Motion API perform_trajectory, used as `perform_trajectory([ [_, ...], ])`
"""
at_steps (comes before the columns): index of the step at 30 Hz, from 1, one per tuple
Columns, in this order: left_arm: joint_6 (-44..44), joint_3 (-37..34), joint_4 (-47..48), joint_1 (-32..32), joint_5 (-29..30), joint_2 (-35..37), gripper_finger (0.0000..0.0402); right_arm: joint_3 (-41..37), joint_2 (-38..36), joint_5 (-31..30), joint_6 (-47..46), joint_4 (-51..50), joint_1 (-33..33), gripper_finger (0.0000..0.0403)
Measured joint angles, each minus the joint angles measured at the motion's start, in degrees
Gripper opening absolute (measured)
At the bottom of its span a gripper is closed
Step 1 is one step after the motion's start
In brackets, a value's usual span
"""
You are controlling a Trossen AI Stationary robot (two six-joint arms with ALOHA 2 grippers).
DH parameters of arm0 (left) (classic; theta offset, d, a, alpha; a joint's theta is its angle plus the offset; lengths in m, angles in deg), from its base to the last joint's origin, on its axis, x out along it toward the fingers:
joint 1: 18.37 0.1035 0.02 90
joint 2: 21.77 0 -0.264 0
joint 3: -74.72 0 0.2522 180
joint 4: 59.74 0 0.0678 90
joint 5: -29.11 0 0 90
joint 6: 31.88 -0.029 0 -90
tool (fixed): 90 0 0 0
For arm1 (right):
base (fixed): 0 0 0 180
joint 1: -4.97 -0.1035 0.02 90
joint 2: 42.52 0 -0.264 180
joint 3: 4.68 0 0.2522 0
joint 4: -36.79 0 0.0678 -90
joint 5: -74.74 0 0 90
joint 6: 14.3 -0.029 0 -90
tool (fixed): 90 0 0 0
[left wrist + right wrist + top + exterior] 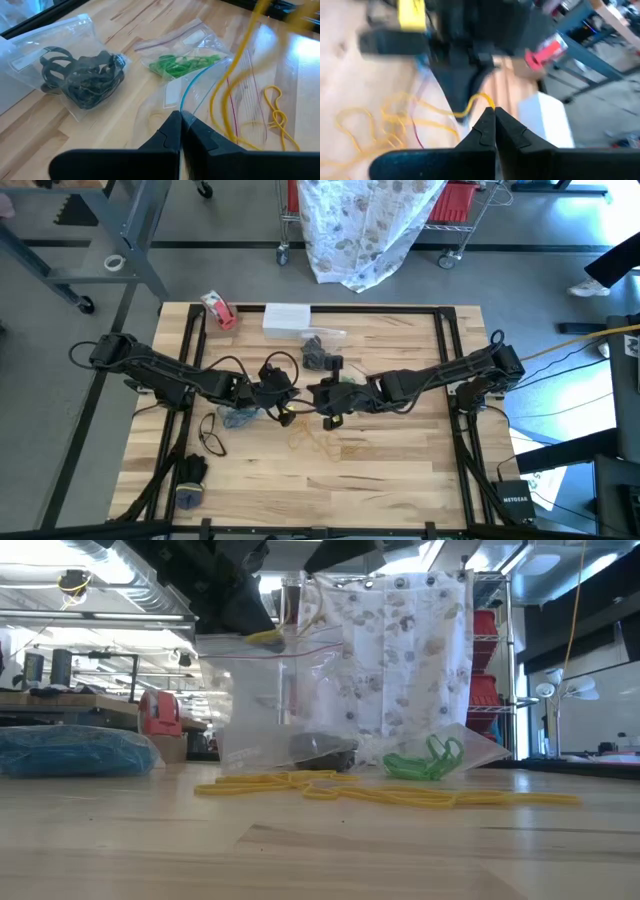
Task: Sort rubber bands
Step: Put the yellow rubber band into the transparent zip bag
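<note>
Several yellow rubber bands [380, 792] lie loose on the wooden table, near its middle [310, 438]. Closed clear bags hold black bands [85, 75], green bands [180, 65] and blue bands [70, 752]. My left gripper [181, 120] is shut on another clear bag [270, 690], which stands raised over the table's middle. My right gripper [490, 112] faces it closely and is shut on a yellow band [475, 103]. A pair of black-framed glasses [212, 436] lies loose near the blue bag. My left gripper pinches the clear bag's upper edge by its blue zip line [186, 97] between both fingers. The bag hangs below them with its bottom on the table [280, 755]. My right gripper pinches one yellow band at one end [482, 100]. The band runs slack from the fingers down past the bag's mouth [240, 65].
A red-and-white tape roll [218, 310] and a white box [287, 317] sit at the far edge. Dark objects [188, 478] lie at the near left corner. Black rails [455, 370] frame the tabletop. Bare wood lies toward the near edge [350, 490].
</note>
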Motion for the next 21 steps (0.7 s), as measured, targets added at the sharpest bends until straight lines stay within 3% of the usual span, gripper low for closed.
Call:
perform_trajectory([
  [4, -0.21, 0.00, -0.22, 0.07, -0.02, 0.00, 0.0001, -0.02, -1.44, -5.01, 2.05, 1.38, -0.02, 0.0000],
  [14, 1.02, 0.00, -0.02, 1.05, -0.04, 0.00, 0.0001, 0.00, -3.79, -5.16, 5.15, 5.53, -0.02, 0.0001],
  [21, 3.67, 0.07, -0.42, 2.01, -0.03, 0.00, 0.0001, -0.02, -1.65, 3.74, 1.89, 5.08, -0.43, 0.0001],
])
